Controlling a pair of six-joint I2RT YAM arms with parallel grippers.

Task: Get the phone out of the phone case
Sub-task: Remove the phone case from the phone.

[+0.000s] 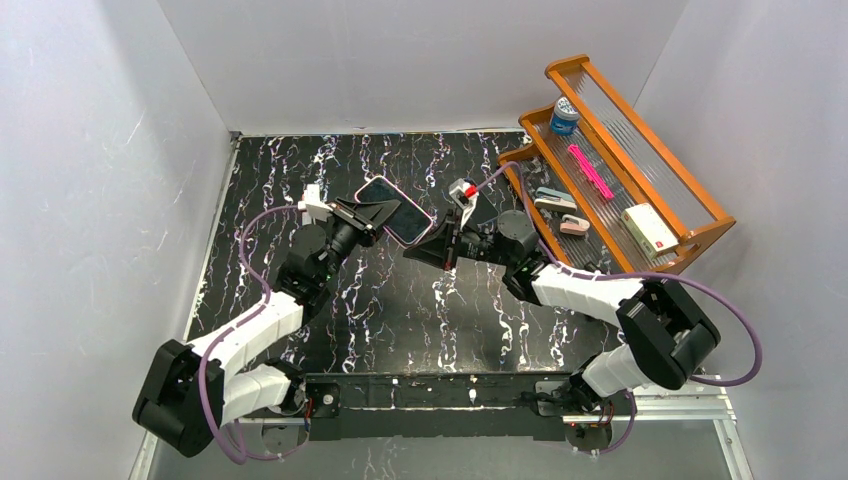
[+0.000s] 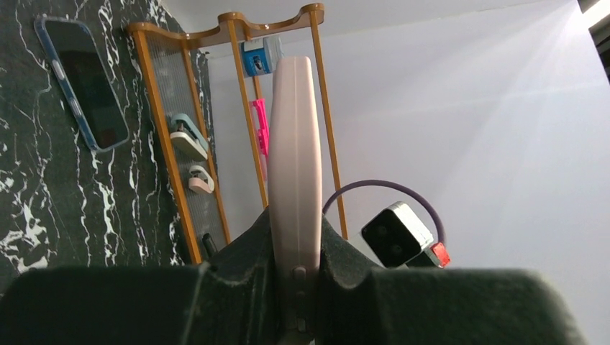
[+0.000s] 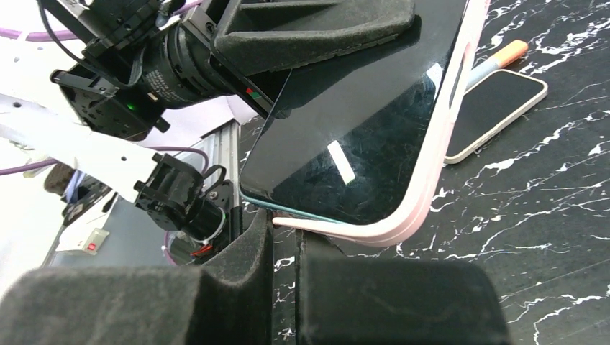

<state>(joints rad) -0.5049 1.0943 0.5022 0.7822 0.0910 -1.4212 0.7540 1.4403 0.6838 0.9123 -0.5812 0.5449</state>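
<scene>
Left jaws clamp tight on the phone (image 3: pixel 360 122); right jaws pinch a peeled corner of its pink case (image 3: pixel 424 194), above the bench (image 1: pixel 400 330).

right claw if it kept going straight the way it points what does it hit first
The pink phone case around the black-screened phone: its corner lip sits at the tips of the right claw, seemingly already pinched.

Phone (image 3: pixel 360 136) screen of glossy black glass, faintly smudged; phone case (image 3: pixel 431 158) of smooth matt pink plastic; fingers (image 3: pixel 388 302) of right gripper (image 3: pixel 285 226) matt black, grainy, foam-like; table (image 1: pixel 400 310) polished, black marble look, white-veined; rack (image 1: pixel 700 238) of varnished wood, ribbed clear panels.
</scene>
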